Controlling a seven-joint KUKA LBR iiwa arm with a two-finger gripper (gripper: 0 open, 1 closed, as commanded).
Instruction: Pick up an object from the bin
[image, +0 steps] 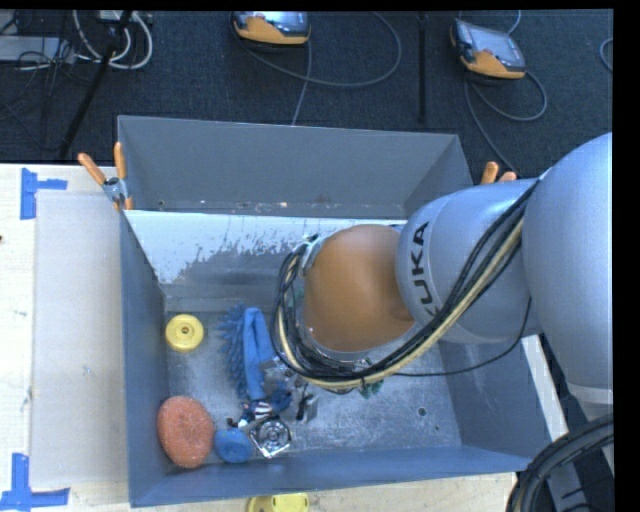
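Here, gripper (272, 412) beside blue brush (247, 345), bin (440, 415) front-left.

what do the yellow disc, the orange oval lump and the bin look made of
Yellow disc: likely smooth plastic, evenly coloured with a slight sheen.
Orange oval lump: speckled, matte and rough-looking, perhaps sponge or foam, possibly stone; the look leaves it open.
Bin: grey sheet metal, dull finish with pale scratch marks on its back wall.

The gripper (272, 415) is down beside a blue brush-like thing (246, 345) — yellow disc (185, 332) and reddish oval lump (185, 431) nearby.
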